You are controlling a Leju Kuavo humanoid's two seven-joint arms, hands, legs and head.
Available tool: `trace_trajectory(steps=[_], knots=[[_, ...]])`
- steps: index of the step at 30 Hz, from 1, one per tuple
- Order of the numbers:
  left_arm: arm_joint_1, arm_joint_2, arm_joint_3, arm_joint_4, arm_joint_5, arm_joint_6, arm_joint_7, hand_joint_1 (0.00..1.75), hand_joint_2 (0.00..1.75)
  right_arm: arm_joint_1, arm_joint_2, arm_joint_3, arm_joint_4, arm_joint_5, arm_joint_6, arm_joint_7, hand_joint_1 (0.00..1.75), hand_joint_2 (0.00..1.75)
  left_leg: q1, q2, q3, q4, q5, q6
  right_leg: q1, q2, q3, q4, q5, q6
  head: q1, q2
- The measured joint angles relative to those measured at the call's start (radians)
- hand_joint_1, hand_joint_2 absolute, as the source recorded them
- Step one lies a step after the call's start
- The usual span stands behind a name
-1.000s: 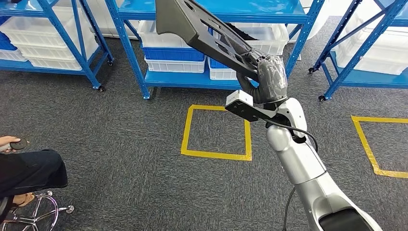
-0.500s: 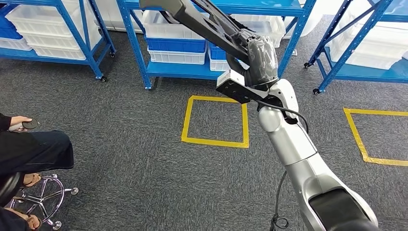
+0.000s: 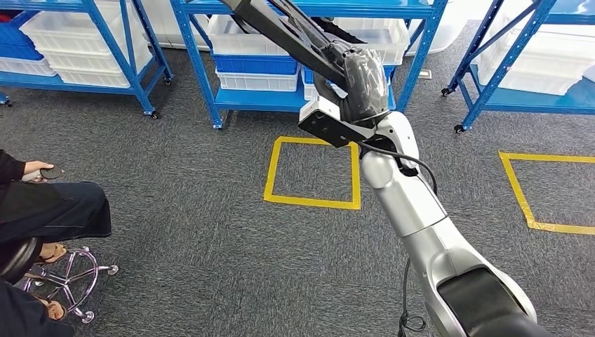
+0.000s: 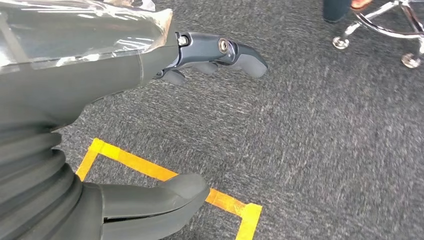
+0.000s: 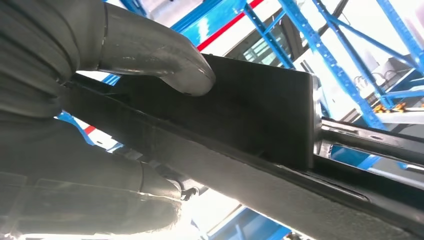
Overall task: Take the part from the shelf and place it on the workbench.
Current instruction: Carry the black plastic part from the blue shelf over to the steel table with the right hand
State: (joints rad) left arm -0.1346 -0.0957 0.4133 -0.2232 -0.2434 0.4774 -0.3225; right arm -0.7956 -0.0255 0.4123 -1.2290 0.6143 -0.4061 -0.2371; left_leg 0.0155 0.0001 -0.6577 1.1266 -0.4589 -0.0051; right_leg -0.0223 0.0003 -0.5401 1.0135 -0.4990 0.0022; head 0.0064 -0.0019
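Note:
In the head view my right hand (image 3: 363,78) is raised in front of the blue shelf and grips a long dark flat part (image 3: 284,24). The part slants up and to the left, out past the picture's top edge. The right wrist view shows the same part (image 5: 260,115) close up, with the thumb (image 5: 160,60) pressed on its flat face and the fingers under it. My left hand (image 4: 90,85) hangs over the grey carpet with its fingers (image 4: 235,50) and thumb (image 4: 165,192) apart and nothing between them.
Blue shelving (image 3: 193,63) with white and blue bins (image 3: 256,63) runs along the back. Yellow tape squares (image 3: 312,202) (image 3: 533,210) mark the carpet. A person (image 3: 42,210) sits on a wheeled stool (image 3: 67,281) at the left, with a small dark disc in one hand.
The whole picture has shifted, so the camera has moved, and the seated person shows more. My right hand keeps its grip on the part and stands a little higher against the shelf.

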Motion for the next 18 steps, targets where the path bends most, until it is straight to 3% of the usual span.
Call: trace_trajectory(steps=[2,4,6,8,10,12,13,15,16,18], knots=[[0.001,0.001,0.006,0.0,0.005,0.002,-0.002,0.0,1.75,-0.007,0.008,0.002,0.005,-0.001,-0.002,-0.004,1.75,1.75,-0.005,-0.003,0.054,-0.086,0.011,0.007,0.004,0.0,-0.004,0.0,0.004,0.007,0.001,0.0],[0.002,0.001,0.011,0.0,0.011,0.004,-0.004,0.0,1.75,-0.012,0.017,0.004,0.01,-0.002,-0.004,-0.008,1.75,1.75,-0.011,-0.004,0.058,-0.104,0.009,0.014,0.005,0.0,-0.008,-0.003,0.01,0.017,0.002,0.0],[0.003,0.0,0.015,0.0,0.015,0.006,-0.006,0.0,1.75,-0.014,0.024,0.006,0.014,-0.003,-0.004,-0.011,1.75,1.75,-0.009,-0.001,0.059,-0.118,0.018,0.029,0.007,0.0,-0.018,0.007,0.001,0.025,0.002,0.0],[0.003,-0.001,0.022,0.0,0.017,0.008,-0.009,0.0,1.75,-0.019,0.028,0.008,0.019,-0.003,-0.004,-0.013,1.75,1.75,-0.006,0.002,0.058,-0.131,0.028,0.044,0.009,-0.001,-0.057,0.082,-0.039,0.022,0.004,0.0],[0.005,-0.001,0.028,0.0,0.021,0.01,-0.01,0.0,1.75,-0.022,0.032,0.01,0.025,-0.003,-0.004,-0.013,1.75,1.75,-0.008,0.003,0.051,-0.132,0.033,0.052,0.01,0.0,-0.12,0.217,-0.092,0.014,0.005,0.0],[0.008,-0.002,0.03,0.0,0.024,0.011,-0.01,0.0,1.75,-0.021,0.034,0.012,0.032,-0.004,-0.004,-0.014,1.75,1.75,-0.011,0.002,0.047,-0.132,0.037,0.054,0.01,0.0,-0.149,0.284,-0.107,0.019,0.005,0.0],[0.01,-0.002,0.031,0.0,0.024,0.012,-0.01,0.0,1.75,-0.021,0.035,0.013,0.035,-0.004,-0.004,-0.014,1.75,1.75,-0.012,0.0,0.046,-0.131,0.039,0.054,0.01,-0.001,-0.134,0.257,-0.091,0.025,0.005,0.0],[0.012,-0.003,0.032,0.0,0.024,0.012,-0.01,0.0,1.75,-0.023,0.037,0.013,0.038,-0.004,-0.004,-0.014,1.75,1.75,-0.014,-0.002,0.044,-0.129,0.041,0.051,0.011,-0.002,-0.063,0.121,-0.037,0.033,0.005,0.0],[0.012,-0.004,0.032,0.0,0.024,0.012,-0.01,0.0,1.75,-0.025,0.039,0.014,0.038,-0.004,-0.004,-0.014,1.75,1.75,-0.017,-0.002,0.042,-0.125,0.042,0.048,0.013,-0.003,-0.031,0.054,-0.014,0.032,0.005,0.0],[0.012,-0.004,0.033,0.0,0.024,0.012,-0.011,0.0,1.75,-0.028,0.044,0.014,0.039,-0.004,-0.004,-0.014,1.75,1.75,-0.021,-0.001,0.034,-0.119,0.044,0.042,0.016,-0.005,-0.003,-0.009,0.005,0.026,0.004,0.0]])
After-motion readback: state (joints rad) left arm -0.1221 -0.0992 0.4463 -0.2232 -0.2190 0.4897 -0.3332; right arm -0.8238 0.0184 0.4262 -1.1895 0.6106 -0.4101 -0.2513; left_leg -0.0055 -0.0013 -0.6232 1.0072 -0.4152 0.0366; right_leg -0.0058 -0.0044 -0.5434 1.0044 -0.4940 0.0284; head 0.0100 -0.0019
